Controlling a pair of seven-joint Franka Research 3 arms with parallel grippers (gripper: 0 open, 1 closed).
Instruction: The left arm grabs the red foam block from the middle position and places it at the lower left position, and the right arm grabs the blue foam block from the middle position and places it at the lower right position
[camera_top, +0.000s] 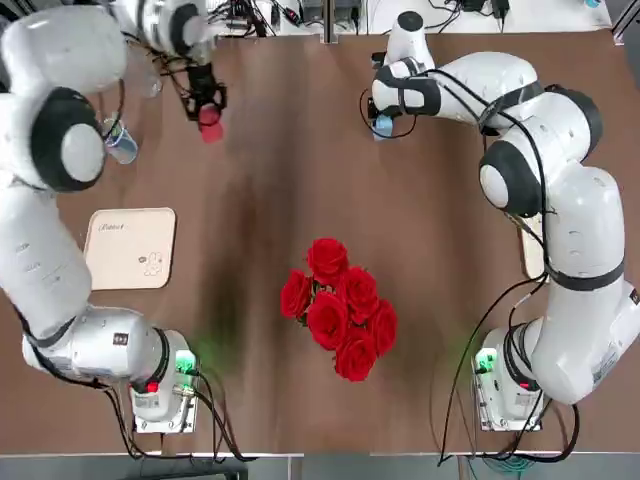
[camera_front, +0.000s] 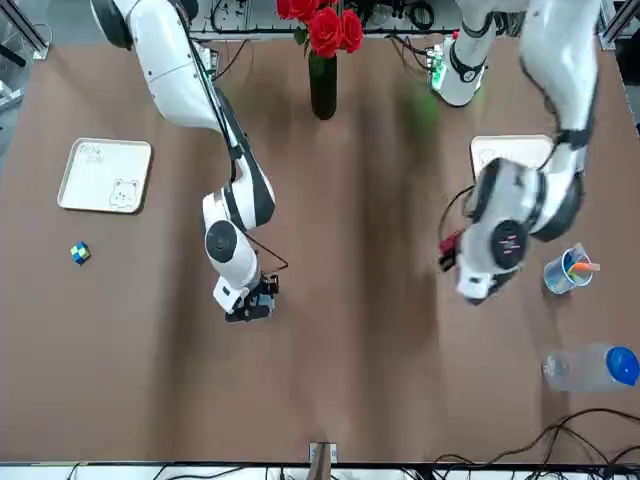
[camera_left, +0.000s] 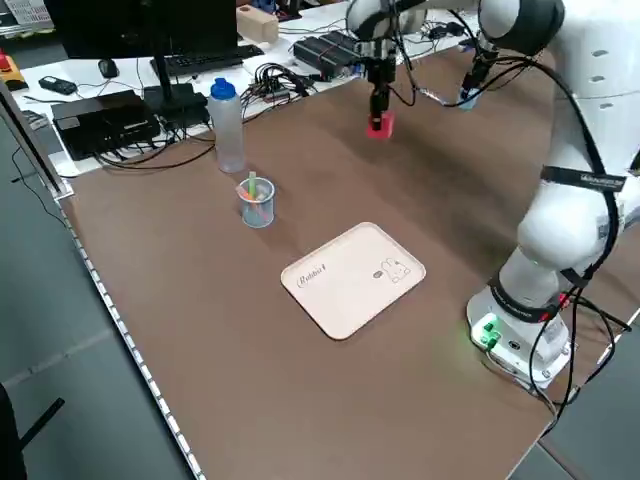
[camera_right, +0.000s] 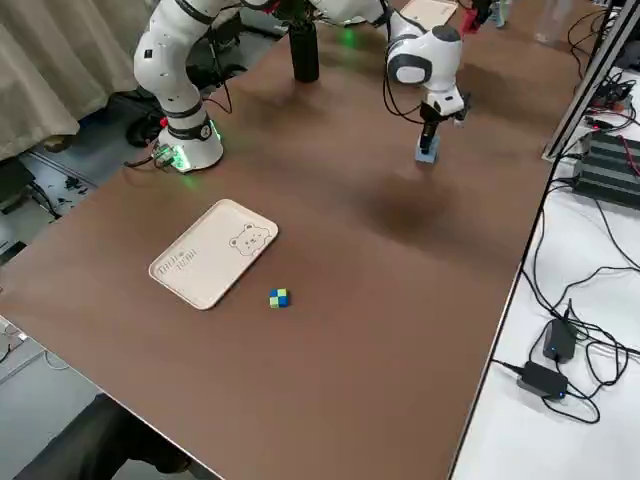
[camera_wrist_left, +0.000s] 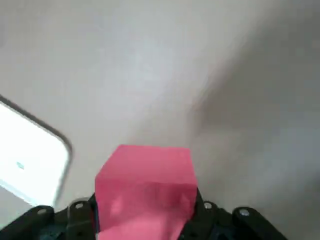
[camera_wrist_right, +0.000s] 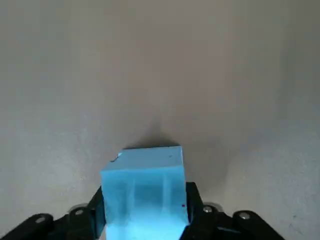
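While the red foam block (camera_top: 210, 127) sits clamped in the left gripper (camera_top: 207, 110), I see it lifted clear of the brown table (camera_top: 270, 200), at the far left. Its cream tray (camera_top: 131, 247), the lower left position, lies well apart, nearer the left arm's base. On the far right, the right gripper (camera_wrist_right: 145, 220) has its 2 fingers closing around the blue foam block (camera_wrist_right: 144, 187), which rests on the tabletop. Between both arms' bases stands a bunch of red roses (camera_top: 338, 306). A cup of pens (camera_left: 256, 201) and a bottle (camera_left: 226, 125) stand by the table's left edge.
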